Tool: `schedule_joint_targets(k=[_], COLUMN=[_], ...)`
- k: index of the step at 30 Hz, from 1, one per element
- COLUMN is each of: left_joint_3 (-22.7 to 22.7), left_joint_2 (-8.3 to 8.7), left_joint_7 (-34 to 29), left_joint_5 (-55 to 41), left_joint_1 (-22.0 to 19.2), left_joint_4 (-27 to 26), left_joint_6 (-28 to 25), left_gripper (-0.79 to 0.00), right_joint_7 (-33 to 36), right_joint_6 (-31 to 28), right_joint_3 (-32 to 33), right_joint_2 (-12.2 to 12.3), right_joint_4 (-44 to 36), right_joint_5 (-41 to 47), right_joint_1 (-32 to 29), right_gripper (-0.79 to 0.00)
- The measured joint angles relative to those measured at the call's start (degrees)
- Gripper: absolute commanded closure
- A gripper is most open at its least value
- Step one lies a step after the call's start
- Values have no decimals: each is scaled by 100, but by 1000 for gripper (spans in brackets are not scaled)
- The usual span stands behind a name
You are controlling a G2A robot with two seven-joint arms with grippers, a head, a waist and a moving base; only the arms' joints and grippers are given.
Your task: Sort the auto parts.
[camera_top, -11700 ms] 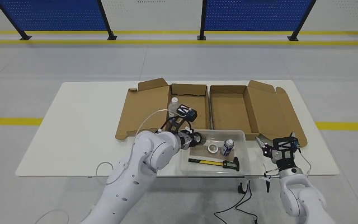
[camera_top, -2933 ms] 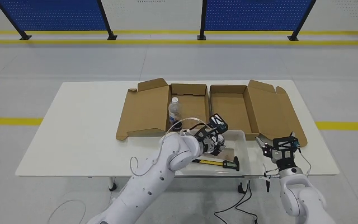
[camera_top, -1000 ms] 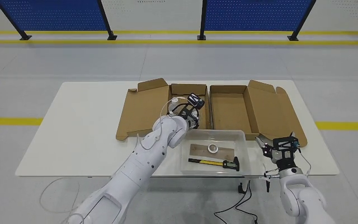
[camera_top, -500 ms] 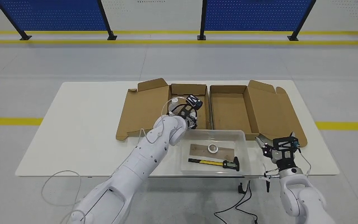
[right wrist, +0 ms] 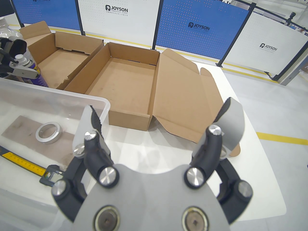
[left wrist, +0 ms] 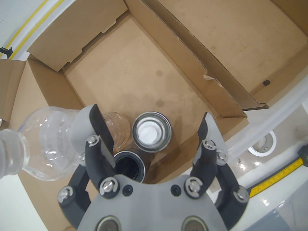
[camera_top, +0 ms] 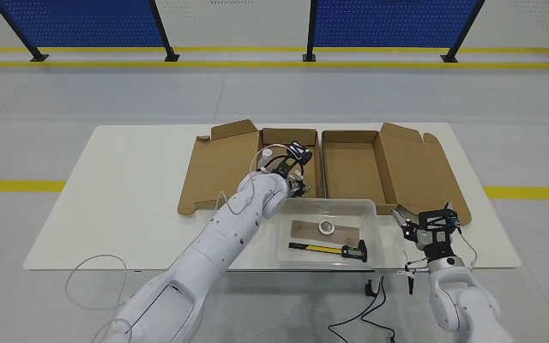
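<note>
My left gripper (left wrist: 151,118) is open and hangs just above a spray can (left wrist: 151,134) that stands upright in the near corner of the left cardboard box (left wrist: 125,73). Beside the can stand a clear plastic bottle (left wrist: 48,143) and a black cylindrical part (left wrist: 128,164). In the top view the left gripper (camera_top: 292,165) is over that box (camera_top: 292,141). A metal ring (camera_top: 327,226) and a yellow-and-black caliper (camera_top: 330,249) lie in the clear plastic bin (camera_top: 369,206). My right gripper (right wrist: 160,111) is open with nothing in it, to the right of the bin near the table's front edge (camera_top: 426,225).
The right cardboard box (camera_top: 352,171) stands open with a bare floor, its flaps (camera_top: 429,167) spread toward the right gripper. A brown sheet (right wrist: 21,126) lines the bin under the ring (right wrist: 48,132). Bare white table (camera_top: 129,189) lies to the left of the boxes.
The spray can has left the clear bin: the left gripper took it out, carried it to the left box and let it go. The right arm has kept still.
</note>
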Motion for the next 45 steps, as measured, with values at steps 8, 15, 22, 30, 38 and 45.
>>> schedule_joint_targets(k=[8,15,22,30,38,45], left_joint_3=[-178,-746,-1405,-2194,-2647,-2646], left_joint_2=[109,380,614,800,884,884], left_joint_7=[-137,-208,-12,388,550,549], left_joint_5=[286,824,1367,1895,2189,2190], left_joint_1=[401,1450,2710,4083,4928,4931], left_joint_4=[-1098,-2936,-4696,-6200,-6811,-6811], left_joint_6=[157,431,628,959,1139,1137], left_gripper=[-785,-785,-785,-785,-785,-785], right_joint_7=[0,0,0,0,0,19], right_joint_6=[0,0,0,0,0,-115], right_joint_3=[0,0,0,0,0,-31], right_joint_2=[0,0,0,0,0,-13], right_joint_4=[0,0,0,0,0,-87], right_joint_5=[0,0,0,0,0,113], right_joint_1=[0,0,0,0,0,16], right_gripper=[-785,-785,-785,-785,-785,-785])
